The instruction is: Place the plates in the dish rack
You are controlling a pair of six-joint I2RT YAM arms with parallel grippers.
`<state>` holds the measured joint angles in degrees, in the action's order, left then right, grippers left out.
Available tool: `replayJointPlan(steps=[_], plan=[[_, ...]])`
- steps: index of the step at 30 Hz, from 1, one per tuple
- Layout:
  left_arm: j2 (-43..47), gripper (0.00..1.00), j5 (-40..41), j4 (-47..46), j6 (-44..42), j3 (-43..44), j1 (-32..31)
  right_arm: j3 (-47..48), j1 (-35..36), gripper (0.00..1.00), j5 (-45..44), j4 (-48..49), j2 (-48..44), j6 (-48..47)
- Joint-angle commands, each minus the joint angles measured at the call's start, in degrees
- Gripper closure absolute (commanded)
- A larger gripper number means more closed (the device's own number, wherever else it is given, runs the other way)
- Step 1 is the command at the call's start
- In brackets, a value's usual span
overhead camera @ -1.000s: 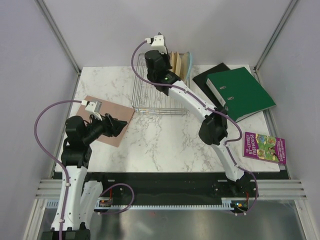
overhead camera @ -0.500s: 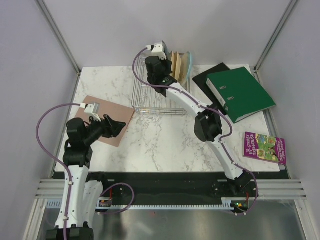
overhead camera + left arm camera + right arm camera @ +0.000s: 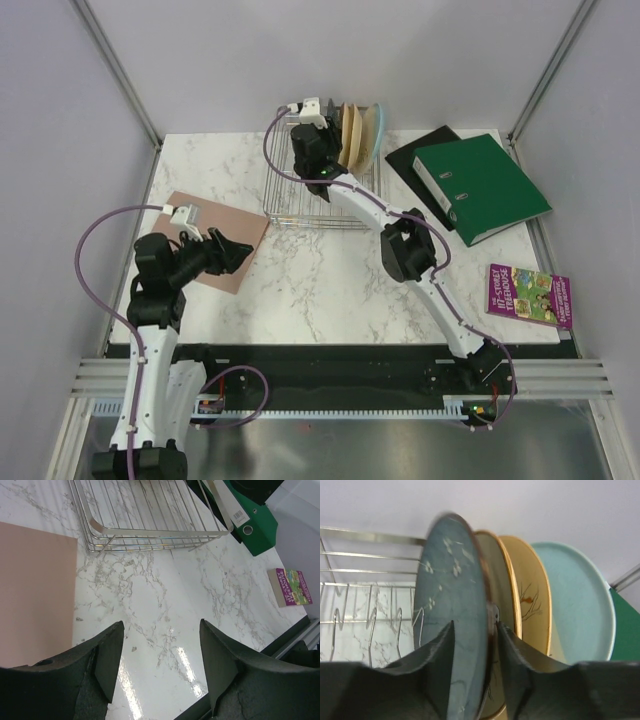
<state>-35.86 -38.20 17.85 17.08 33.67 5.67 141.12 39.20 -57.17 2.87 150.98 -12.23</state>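
Note:
The dish rack (image 3: 300, 195) stands at the back middle of the marble table; it also shows in the left wrist view (image 3: 150, 530) and the right wrist view (image 3: 370, 555). Several plates (image 3: 360, 130) stand on edge at its right side. In the right wrist view my right gripper (image 3: 475, 625) is opening around the rim of the dark slate-blue plate (image 3: 452, 580), upright beside a cream-yellow plate (image 3: 497, 570), a bird-drawing plate (image 3: 527, 595) and a light-blue one (image 3: 575, 610). My left gripper (image 3: 232, 250) (image 3: 161, 630) is open and empty, well above the table.
A green ring binder (image 3: 480, 185) (image 3: 255, 520) lies on a black folder (image 3: 420, 150) right of the rack. A purple book (image 3: 530, 295) (image 3: 292, 586) lies at the right edge. A pink mat (image 3: 245, 225) (image 3: 35, 590) lies under the left gripper.
My right gripper has come lower over the rack's back right part, next to the standing plates. The left arm has barely moved.

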Motion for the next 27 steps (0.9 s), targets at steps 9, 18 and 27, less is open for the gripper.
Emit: replayJointPlan(steps=[9, 18, 27], plan=[[4.31, 0.0, -2.33, -7.29, 0.06, -0.63, 0.22, -15.24, 7.37, 0.21, -0.32, 15.49, -23.6, -15.36], [-3.86, 0.0, 0.93, -9.41, -9.16, 10.26, 0.22, -35.45, 11.33, 0.02, 12.61, -9.9, -47.33, -6.76], [-7.03, 0.0, 0.58, -9.23, -14.97, 16.94, 0.13, -56.65, 8.97, 0.02, 8.58, -11.49, -64.84, -7.02]])
